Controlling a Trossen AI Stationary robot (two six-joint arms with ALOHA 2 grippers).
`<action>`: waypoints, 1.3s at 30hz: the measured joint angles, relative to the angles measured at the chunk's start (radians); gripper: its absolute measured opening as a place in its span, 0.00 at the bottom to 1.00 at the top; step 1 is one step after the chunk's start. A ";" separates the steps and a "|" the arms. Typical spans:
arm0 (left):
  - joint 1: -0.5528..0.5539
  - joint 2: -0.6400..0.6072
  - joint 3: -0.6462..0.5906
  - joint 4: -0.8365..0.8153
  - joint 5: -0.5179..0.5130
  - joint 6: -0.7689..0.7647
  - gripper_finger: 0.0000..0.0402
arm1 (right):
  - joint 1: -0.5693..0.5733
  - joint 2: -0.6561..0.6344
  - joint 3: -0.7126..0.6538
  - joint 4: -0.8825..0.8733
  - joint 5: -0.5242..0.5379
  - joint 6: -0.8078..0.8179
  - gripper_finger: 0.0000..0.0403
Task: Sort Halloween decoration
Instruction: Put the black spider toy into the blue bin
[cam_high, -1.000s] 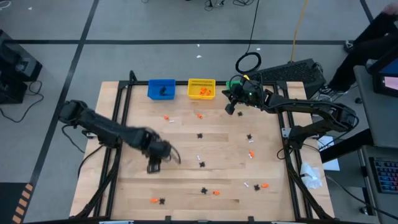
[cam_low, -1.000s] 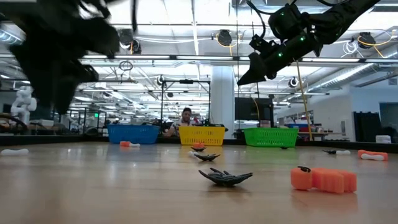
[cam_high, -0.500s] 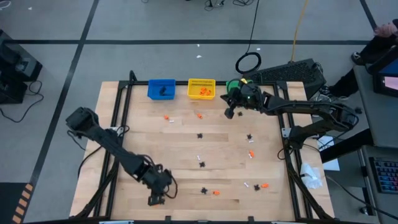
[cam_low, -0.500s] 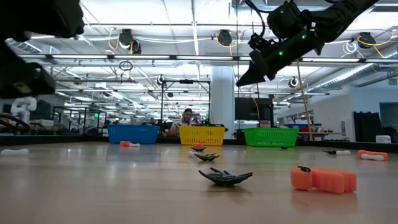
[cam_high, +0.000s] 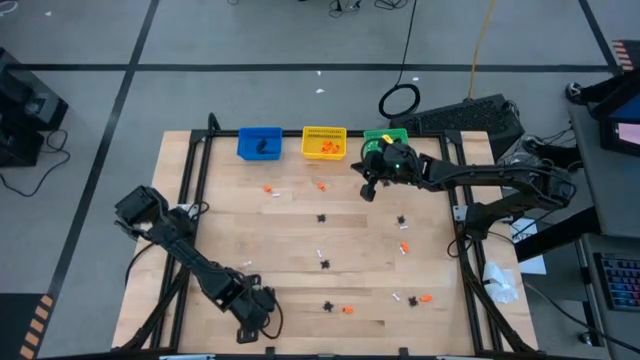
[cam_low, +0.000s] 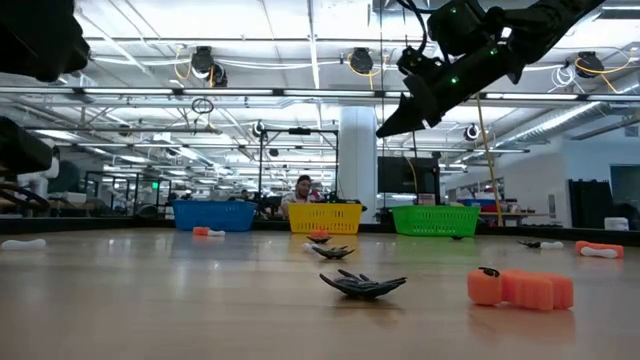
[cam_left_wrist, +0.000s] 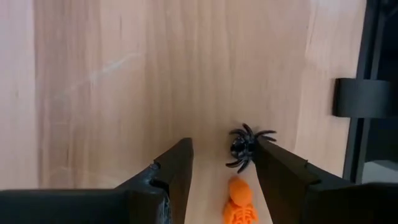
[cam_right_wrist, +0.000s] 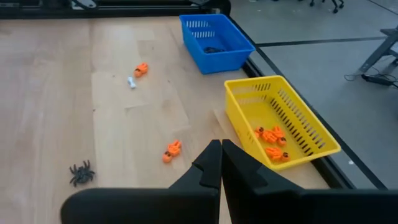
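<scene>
A wooden table (cam_high: 300, 240) carries scattered Halloween trinkets. At its near edge, toward the left corner, the left gripper (cam_left_wrist: 222, 167) hangs low with its jaws open. Between its fingers lie a black spider (cam_left_wrist: 247, 145) and an orange skeleton (cam_left_wrist: 239, 203), with the table's dark frame (cam_left_wrist: 373, 93) just beside them. Bare wood opens beyond the fingers.

More trinkets, black, orange and white, dot the middle and right of the table, many close together in small groups, with open wood between the groups. In the low view a black spider (cam_low: 362, 284) and an orange piece (cam_low: 520, 288) lie nearest the camera.

Along the far edge stand three bins: blue (cam_high: 259, 144), yellow (cam_high: 323, 142) and green (cam_high: 386, 135). The right gripper (cam_high: 368, 188) hovers high near the green bin, jaws closed and empty. Orange pieces (cam_right_wrist: 271, 138) lie in the yellow bin.

Beyond the table is a large hall with ceiling lights, where a person (cam_low: 300, 189) sits.
</scene>
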 joint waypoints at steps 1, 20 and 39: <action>-0.004 0.004 0.008 -0.006 -0.005 0.000 0.41 | 0.004 0.000 0.000 0.000 0.000 0.000 0.00; -0.049 0.121 0.134 -0.104 -0.031 -0.002 0.41 | 0.021 0.000 0.000 0.000 0.002 -0.006 0.00; -0.041 0.133 0.161 -0.233 -0.060 0.045 0.17 | 0.021 0.000 0.000 0.000 0.002 -0.007 0.00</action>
